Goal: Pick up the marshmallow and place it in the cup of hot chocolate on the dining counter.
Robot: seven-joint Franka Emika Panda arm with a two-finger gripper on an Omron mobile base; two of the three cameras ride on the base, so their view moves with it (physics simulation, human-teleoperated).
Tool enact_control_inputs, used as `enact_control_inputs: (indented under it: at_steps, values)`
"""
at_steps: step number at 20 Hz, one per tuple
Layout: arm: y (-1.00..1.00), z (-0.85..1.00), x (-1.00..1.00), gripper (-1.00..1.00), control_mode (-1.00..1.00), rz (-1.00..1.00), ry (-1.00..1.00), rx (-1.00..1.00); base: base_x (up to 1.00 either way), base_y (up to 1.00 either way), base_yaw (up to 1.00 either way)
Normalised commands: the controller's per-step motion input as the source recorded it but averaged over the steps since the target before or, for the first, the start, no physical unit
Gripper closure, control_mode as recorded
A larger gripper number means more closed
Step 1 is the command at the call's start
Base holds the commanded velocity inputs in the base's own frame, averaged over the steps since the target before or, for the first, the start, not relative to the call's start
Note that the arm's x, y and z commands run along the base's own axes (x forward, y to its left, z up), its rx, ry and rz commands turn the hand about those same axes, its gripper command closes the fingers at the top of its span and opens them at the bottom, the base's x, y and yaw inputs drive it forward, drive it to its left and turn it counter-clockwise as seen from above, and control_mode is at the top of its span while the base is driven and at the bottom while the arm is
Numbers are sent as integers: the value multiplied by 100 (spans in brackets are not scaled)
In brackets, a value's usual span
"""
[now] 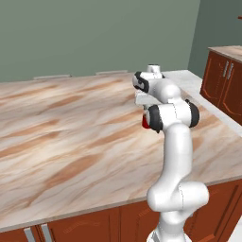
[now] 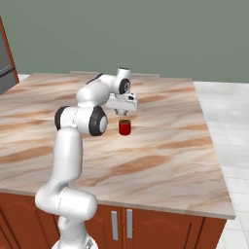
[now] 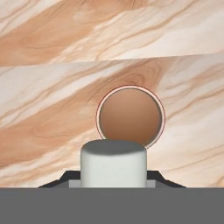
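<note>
Clamping the marshmallow (image 3: 113, 162), the gripper (image 2: 123, 114) hangs over the red mug (image 2: 125, 127); seemingly off-center, so release might clip the rim.

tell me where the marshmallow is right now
In the hand view the marshmallow sits pinched in the claw, held above the cup of hot chocolate.

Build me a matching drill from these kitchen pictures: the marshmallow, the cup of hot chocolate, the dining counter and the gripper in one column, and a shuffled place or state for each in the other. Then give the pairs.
Things:
1. marshmallow
2. cup of hot chocolate
3. dining counter
4. gripper

Places or states:
A. beige marble with orange-brown veins
B. stands on the marble, red outside, brown inside
C. shut on the white block, above the mug
D. pinched between two dark fingertips

Pairs: 1-D, 2-B, 3-A, 4-C
</note>
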Motion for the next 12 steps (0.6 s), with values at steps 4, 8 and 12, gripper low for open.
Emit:
enact_control_inputs:
  at_steps: [4,8,12]
  values:
    - [0,-23,16,100,-100,0,0,0,0,0,0]
    - [-2,-24,12,100,-100,0,0,0,0,0,0]
    - [-6,-21,21,100,-100,0,0,0,0,0,0]
